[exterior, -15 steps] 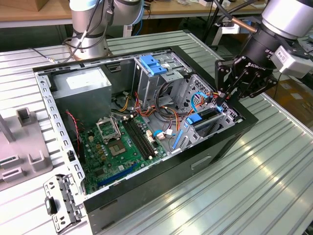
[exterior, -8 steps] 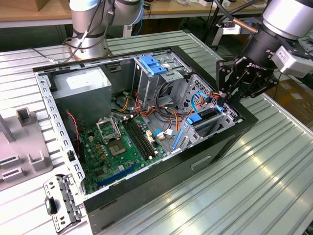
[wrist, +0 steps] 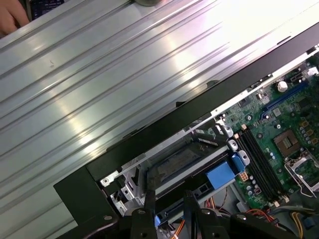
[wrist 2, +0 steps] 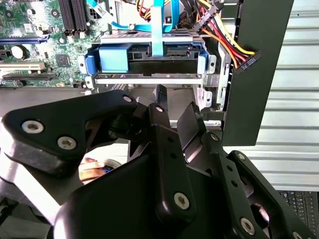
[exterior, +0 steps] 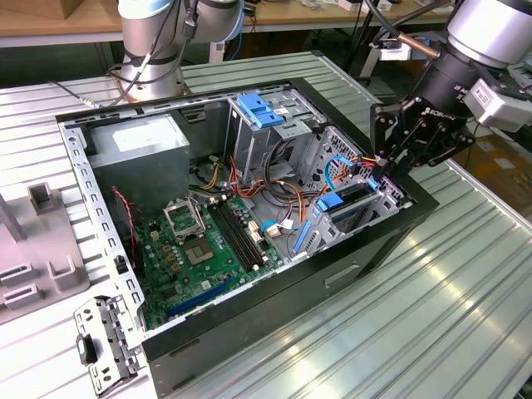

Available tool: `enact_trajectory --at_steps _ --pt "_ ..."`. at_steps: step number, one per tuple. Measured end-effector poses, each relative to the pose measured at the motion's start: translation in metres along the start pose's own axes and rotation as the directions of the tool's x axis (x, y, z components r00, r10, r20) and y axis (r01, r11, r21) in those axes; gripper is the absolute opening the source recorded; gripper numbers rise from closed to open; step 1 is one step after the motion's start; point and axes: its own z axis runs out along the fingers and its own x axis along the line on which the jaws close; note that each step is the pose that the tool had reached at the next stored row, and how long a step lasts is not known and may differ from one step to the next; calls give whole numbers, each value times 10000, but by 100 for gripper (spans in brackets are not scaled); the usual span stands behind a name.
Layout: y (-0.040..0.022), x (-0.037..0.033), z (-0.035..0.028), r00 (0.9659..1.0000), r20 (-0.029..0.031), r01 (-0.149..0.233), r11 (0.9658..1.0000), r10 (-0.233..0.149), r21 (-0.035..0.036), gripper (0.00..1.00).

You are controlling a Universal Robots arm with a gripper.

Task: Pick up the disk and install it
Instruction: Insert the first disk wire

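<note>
The disk (wrist 2: 149, 54) stands on edge in the drive bay at the right-hand corner of the open computer case (exterior: 391, 229), edged by its blue plastic carrier (wrist 2: 113, 59). In the exterior view the disk (exterior: 351, 194) sits at the case's right side. In the first wrist view its dark face (wrist: 179, 162) shows beside the blue carrier tab (wrist: 222, 175). My gripper (exterior: 386, 166) hovers just above and outside that bay. Both wrist views show the gripper (wrist 2: 175, 102) (wrist: 168, 201) open, its two fingers apart with nothing between them and not touching the disk.
Inside the case are a green motherboard (exterior: 208, 241), a grey power-supply box (exterior: 141, 143), an upper cage with blue latches (exterior: 259, 110) and loose coloured cables (wrist 2: 234, 47). A grey fixture (exterior: 37, 245) and a metal bracket (exterior: 101, 342) lie at the exterior view's left. A hand (wrist: 10, 17) rests on the ribbed table (wrist: 99, 84).
</note>
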Motion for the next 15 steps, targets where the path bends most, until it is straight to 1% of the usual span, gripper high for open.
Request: enact_trajectory --at_steps 5,9,14,15 --pt "-16 22 7 10000 -27 -4 10000 4 -41 36" --pt "-43 58 16 10000 -62 -8 10000 7 -98 36" --pt "-67 91 22 10000 -89 -11 9999 10 -140 36" --pt "-80 107 24 10000 -99 -12 9999 11 -155 36"
